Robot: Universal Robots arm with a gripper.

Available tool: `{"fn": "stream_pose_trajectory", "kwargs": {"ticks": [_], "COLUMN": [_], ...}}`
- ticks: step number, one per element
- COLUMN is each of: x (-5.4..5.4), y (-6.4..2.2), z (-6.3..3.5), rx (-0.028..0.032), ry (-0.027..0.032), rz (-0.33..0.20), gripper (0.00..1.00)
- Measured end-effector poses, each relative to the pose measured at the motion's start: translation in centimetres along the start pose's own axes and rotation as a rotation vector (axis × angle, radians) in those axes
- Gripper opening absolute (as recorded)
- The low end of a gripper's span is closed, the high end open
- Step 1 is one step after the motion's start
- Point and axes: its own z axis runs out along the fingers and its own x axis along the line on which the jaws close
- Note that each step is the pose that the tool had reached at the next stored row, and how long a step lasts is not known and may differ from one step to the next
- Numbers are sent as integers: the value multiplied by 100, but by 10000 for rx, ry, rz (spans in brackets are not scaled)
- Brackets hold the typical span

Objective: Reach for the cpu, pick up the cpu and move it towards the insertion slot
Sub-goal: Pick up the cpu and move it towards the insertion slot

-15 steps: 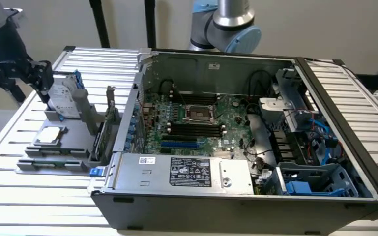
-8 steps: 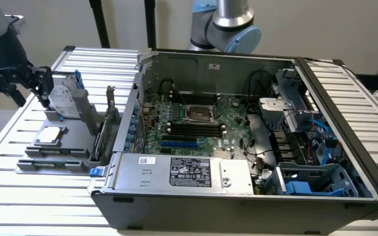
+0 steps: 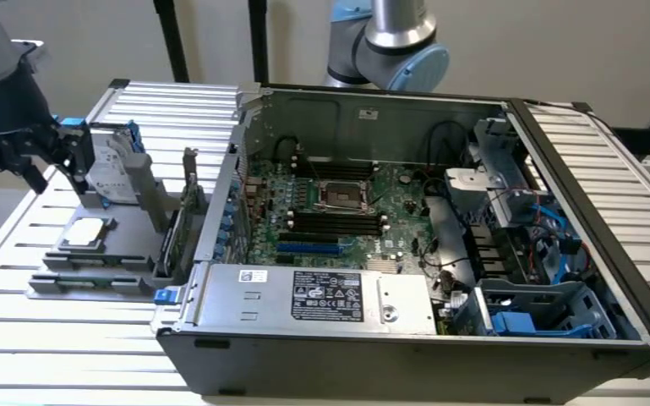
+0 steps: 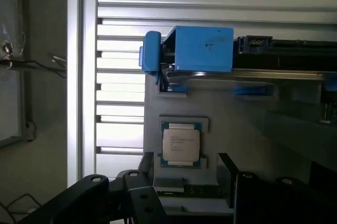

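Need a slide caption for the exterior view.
Open gripper hovers above the cpu on its grey holder, beside the opened computer case housing the insertion slot.

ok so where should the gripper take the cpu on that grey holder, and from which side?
Take the cpu by two opposite edges, coming straight down from above. It lies flat, silver face up, in a shallow recess of the grey holder, so probably only its thin edges are free, and a sideways approach would meet the holder. The open gripper hangs above the holder.
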Motion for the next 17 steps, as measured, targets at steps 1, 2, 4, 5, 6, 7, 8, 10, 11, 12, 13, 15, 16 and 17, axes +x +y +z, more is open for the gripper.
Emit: {"fn": "stream_pose_trajectory", "kwargs": {"ticks": [1,2,4,5,6,7,8,10,11,12,13,15,16,17], "x": [0,0,0,0,1,1,1,1,1,1,2,2,2,2], "y": [-10,-22,-45,-56,-68,-83,-97,-123,-133,-143,-152,-166,-171,-175], "z": [18,36,72,90,108,126,143,180,197,215,234,267,283,300], "rx": [0,-1,-1,-2,-1,-3,-5,-17,-27,-41,-59,-109,-136,-160], "ry": [0,-1,-1,-2,-2,-2,-2,-3,-4,-5,-6,-6,-7,-7], "rz": [0,0,0,0,0,0,1,6,11,18,28,47,57,69], "gripper": [60,60,60,60,60,60,60,60,60,60,60,60,60,60]}}
